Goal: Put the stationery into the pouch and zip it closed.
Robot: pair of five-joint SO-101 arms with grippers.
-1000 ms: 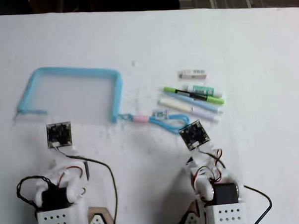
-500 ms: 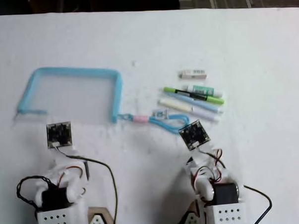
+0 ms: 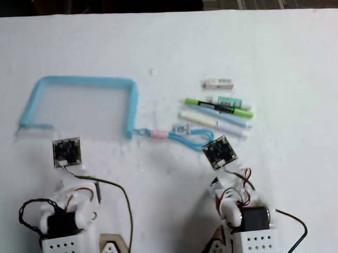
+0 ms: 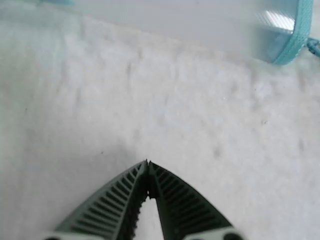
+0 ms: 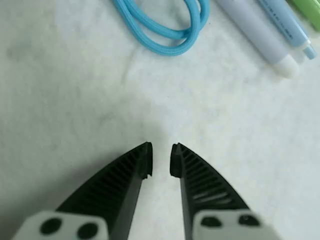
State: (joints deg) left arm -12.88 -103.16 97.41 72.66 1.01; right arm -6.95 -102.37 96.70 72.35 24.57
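Lying flat at the left of the table (image 3: 289, 54), the pouch (image 3: 84, 108) has pens (image 3: 216, 113) and an eraser (image 3: 218, 84) to its right. The left gripper (image 4: 148, 167), jaws closed and empty, hangs near the pouch's near edge. The right gripper (image 5: 160, 157), jaws slightly apart, hangs beside the blue cord (image 5: 160, 30).

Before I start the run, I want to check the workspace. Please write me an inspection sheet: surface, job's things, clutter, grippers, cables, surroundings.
Surface: white table.
Job's things: pouch lies flat, nothing inside; pens and eraser lie beside it; blue cord runs from the pouch corner toward the pens.
Clutter: nothing seen.
Grippers: left gripper shut, holding nothing, near the pouch; right gripper slightly open, holding nothing, near the cord.
Cables: black wires by the arm bases, apart from the stationery.
Surroundings: dark floor beyond the far edge.
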